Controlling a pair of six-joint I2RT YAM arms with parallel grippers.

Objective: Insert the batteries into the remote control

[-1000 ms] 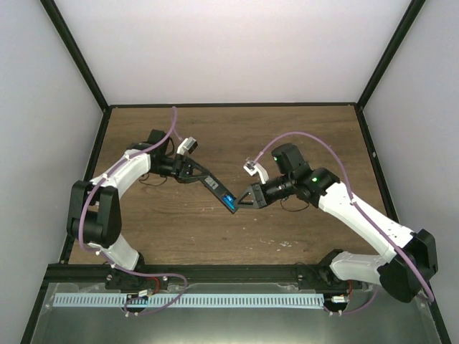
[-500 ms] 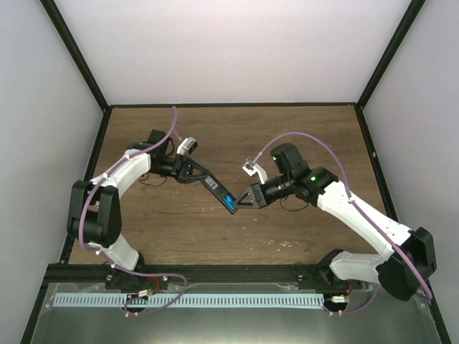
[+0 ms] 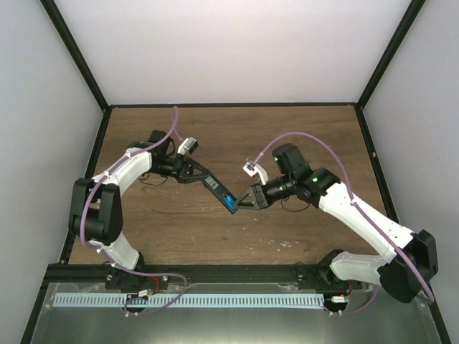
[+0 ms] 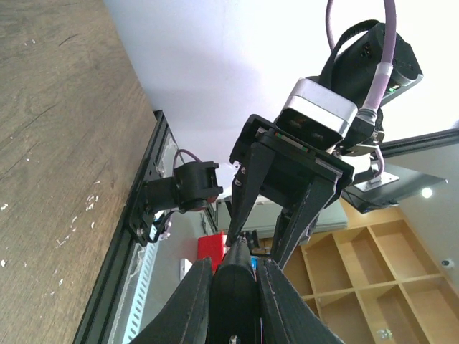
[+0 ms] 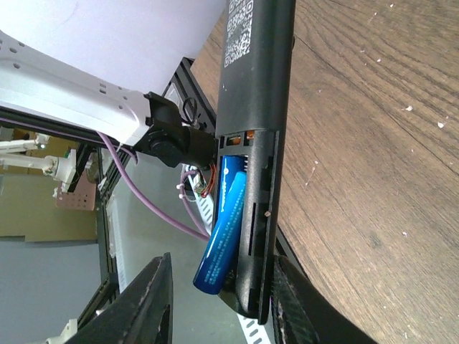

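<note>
In the top external view my left gripper (image 3: 203, 179) is shut on the slim black remote control (image 3: 217, 190), holding it above the table with its open end toward the right arm. Blue batteries (image 3: 228, 200) show in that end. In the right wrist view one blue battery (image 5: 224, 229) lies tilted in the remote control's (image 5: 254, 79) open compartment, its near end sticking out. A second blue strip shows behind it. My right gripper (image 5: 221, 261) is open, with a finger on each side of that end and a gap to the battery. In the left wrist view the remote control (image 4: 240, 287) is clamped between my left gripper's (image 4: 235, 264) fingers.
The brown wooden table (image 3: 301, 136) carries pale specks of debris (image 3: 285, 244). Black frame posts and white walls close in the sides and back. A metal rail (image 3: 215, 274) with the arm bases runs along the near edge.
My right gripper's jaws have spread wider around the remote's open end. The left arm and the remote have stayed still.
</note>
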